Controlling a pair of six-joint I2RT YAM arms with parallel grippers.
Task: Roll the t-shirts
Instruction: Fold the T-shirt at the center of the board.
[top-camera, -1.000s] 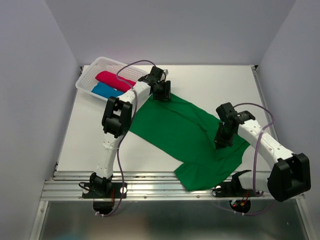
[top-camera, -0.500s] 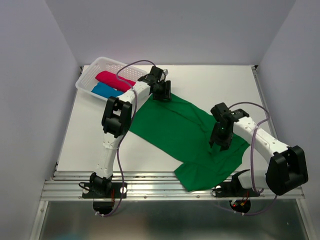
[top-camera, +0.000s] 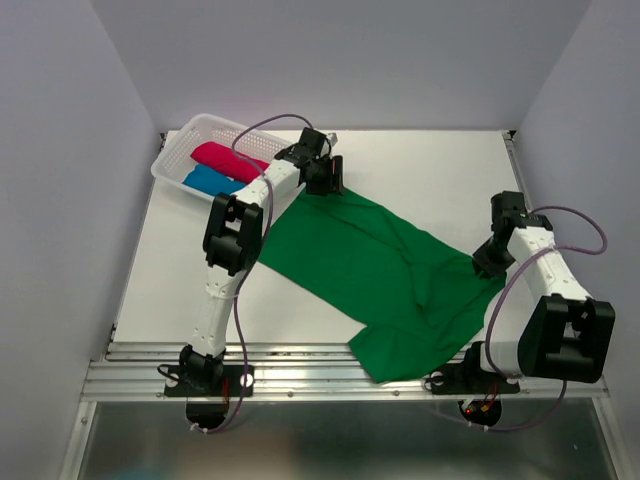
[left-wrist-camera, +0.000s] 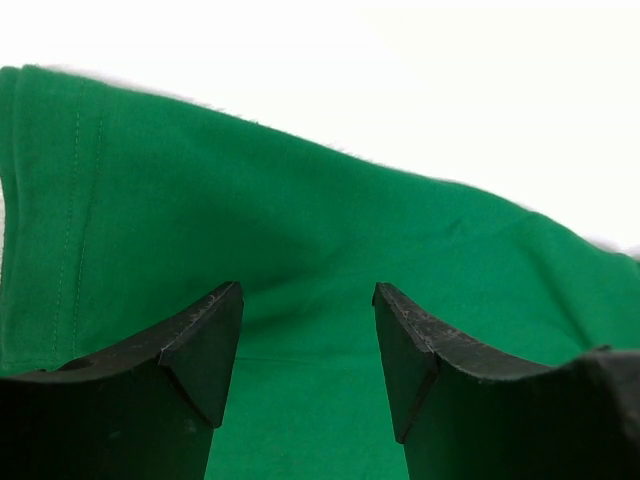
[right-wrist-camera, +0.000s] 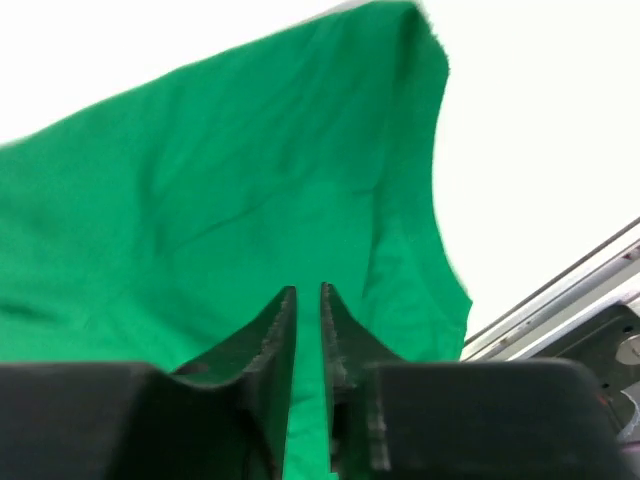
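The bright green t-shirt (top-camera: 370, 265) lies spread flat and slanted across the white table, one sleeve reaching the near rail. My left gripper (top-camera: 328, 186) is open over its far corner; in the left wrist view its jaws (left-wrist-camera: 307, 290) stand apart above green fabric (left-wrist-camera: 300, 200), holding nothing. My right gripper (top-camera: 485, 266) is at the shirt's right edge. In the right wrist view its jaws (right-wrist-camera: 308, 290) are shut to a thin slit over the cloth (right-wrist-camera: 220, 170), and no fabric shows pinched between them. A crimson-pink shirt (top-camera: 228, 157) and a blue shirt (top-camera: 210, 181) lie rolled in the basket.
The white perforated basket (top-camera: 172, 152) stands at the far left corner. A metal rail (top-camera: 300, 360) runs along the near table edge and also shows in the right wrist view (right-wrist-camera: 570, 300). Grey walls enclose the table on three sides.
My right arm has swung from the middle of the green shirt out to its right edge. The left gripper has stayed at the far corner.
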